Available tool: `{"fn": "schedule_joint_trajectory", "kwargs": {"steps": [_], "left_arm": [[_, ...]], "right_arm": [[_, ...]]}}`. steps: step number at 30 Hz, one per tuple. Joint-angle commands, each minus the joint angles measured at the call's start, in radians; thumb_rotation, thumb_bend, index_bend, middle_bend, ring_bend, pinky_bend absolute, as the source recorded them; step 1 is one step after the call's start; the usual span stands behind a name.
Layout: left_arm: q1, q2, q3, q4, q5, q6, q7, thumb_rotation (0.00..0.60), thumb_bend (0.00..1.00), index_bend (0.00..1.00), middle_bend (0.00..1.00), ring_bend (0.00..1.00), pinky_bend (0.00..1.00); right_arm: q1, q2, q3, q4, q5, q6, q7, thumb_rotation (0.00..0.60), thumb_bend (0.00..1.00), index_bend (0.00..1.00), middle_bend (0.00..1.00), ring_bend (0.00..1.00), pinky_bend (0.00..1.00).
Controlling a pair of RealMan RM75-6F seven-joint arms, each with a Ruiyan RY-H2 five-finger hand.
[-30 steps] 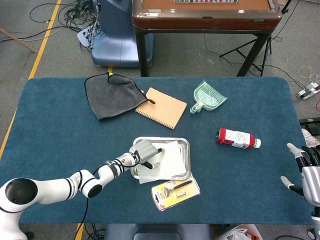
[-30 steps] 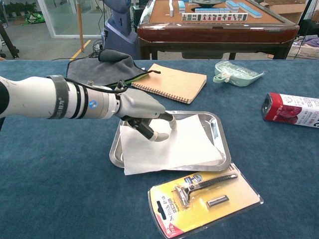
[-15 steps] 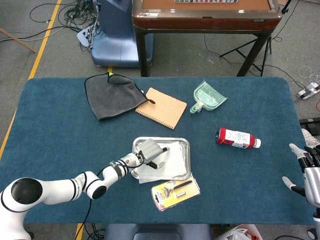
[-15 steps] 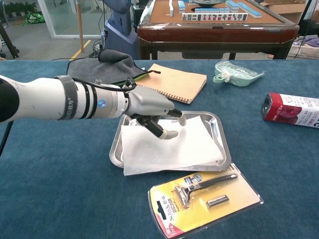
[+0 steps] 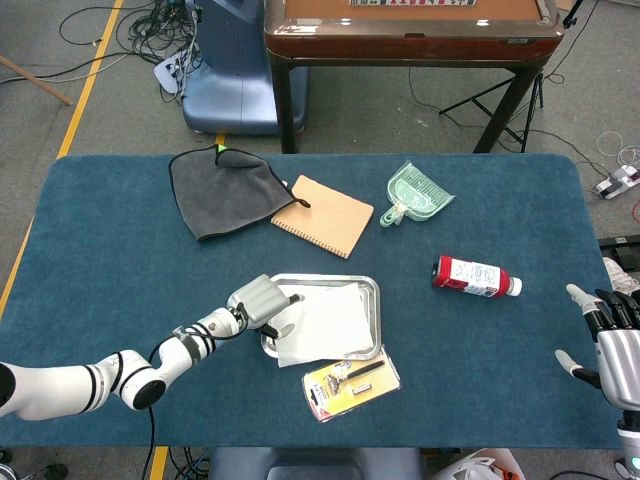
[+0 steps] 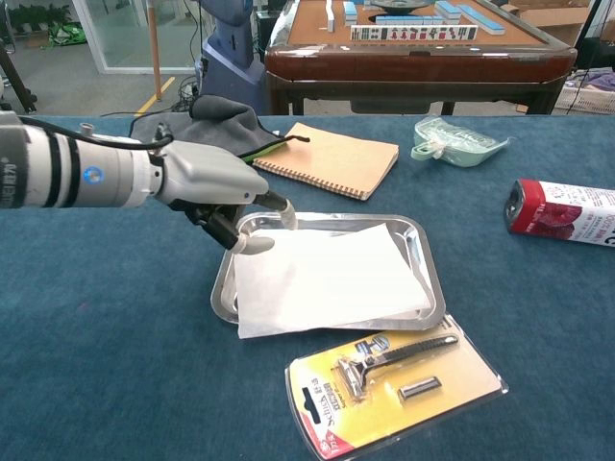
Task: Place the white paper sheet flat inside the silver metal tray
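One white paper sheet (image 6: 327, 279) is lying in the silver metal tray (image 6: 424, 252), its near-left corner overhanging; the left robot hand (image 6: 223, 199) is hovering empty, fingers loosely apart, a packaged razor (image 6: 394, 379) crowding the near rim.

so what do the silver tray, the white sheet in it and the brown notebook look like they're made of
The silver metal tray looks like polished steel: its rolled rim reflects light. The white paper sheet seems thin matte paper, lying limp, its near-left corner over the rim. The tan spiral notebook appears to have a kraft card cover, dull brown, with wire binding along one edge.
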Motion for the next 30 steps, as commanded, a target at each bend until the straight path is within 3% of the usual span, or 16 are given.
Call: {"fn": "schedule_joint_trajectory", "kwargs": {"steps": [1, 12, 30], "left_arm": [[0.018, 0.031, 0.023, -0.051, 0.02, 0.011, 0.011, 0.139, 0.39, 0.2, 1.0, 1.0, 1.0], [0.019, 0.055, 0.059, -0.104, 0.028, -0.04, 0.014, 0.134, 0.39, 0.22, 1.0, 1.0, 1.0], [0.012, 0.016, 0.077, -0.038, -0.015, -0.029, 0.076, 0.136, 0.39, 0.22, 1.0, 1.0, 1.0]], "right_arm": [[0.003, -0.001, 0.0, 0.0, -0.001, -0.003, -0.001, 0.6, 0.1, 0.17, 0.28, 0.15, 0.17], [0.005, -0.002, 0.0, -0.006, -0.001, -0.004, -0.009, 0.6, 0.1, 0.17, 0.28, 0.15, 0.17], [0.002, 0.001, -0.002, -0.013, 0.002, 0.001, -0.018, 0.6, 0.1, 0.17, 0.28, 0.15, 0.17]]}}
